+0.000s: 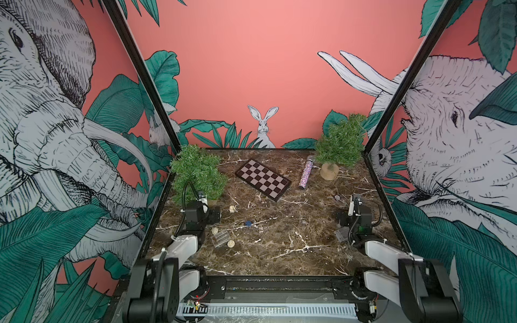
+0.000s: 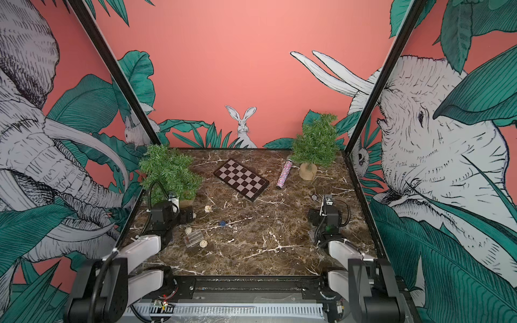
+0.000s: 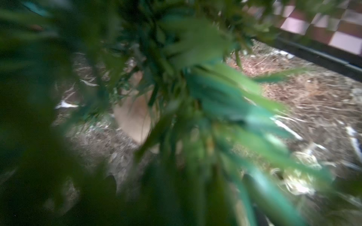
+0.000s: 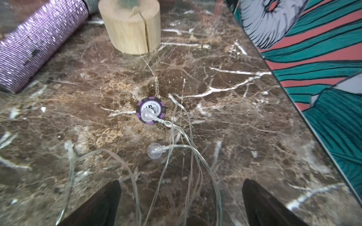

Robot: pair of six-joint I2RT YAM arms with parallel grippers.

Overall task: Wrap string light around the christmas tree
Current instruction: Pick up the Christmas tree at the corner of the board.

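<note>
1. At a top view's left, the left gripper (image 1: 214,216) was seen open and empty by a christmas tree (image 1: 195,170).
2. In the right wrist view's middle, the string light (image 4: 154,150) was laid loose.
3. Below it, the right gripper (image 4: 180,195) was spread open; the wires had to be pinched gently.

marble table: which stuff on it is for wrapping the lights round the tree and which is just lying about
For the job:
- clear-wire string light with round clear bulbs
- green christmas tree on pale wooden stump, far right
- second green tree, near left

Lying about:
- brown-and-pink checkered board
- purple glitter tube
- purple poker chip
- small blue piece
</note>
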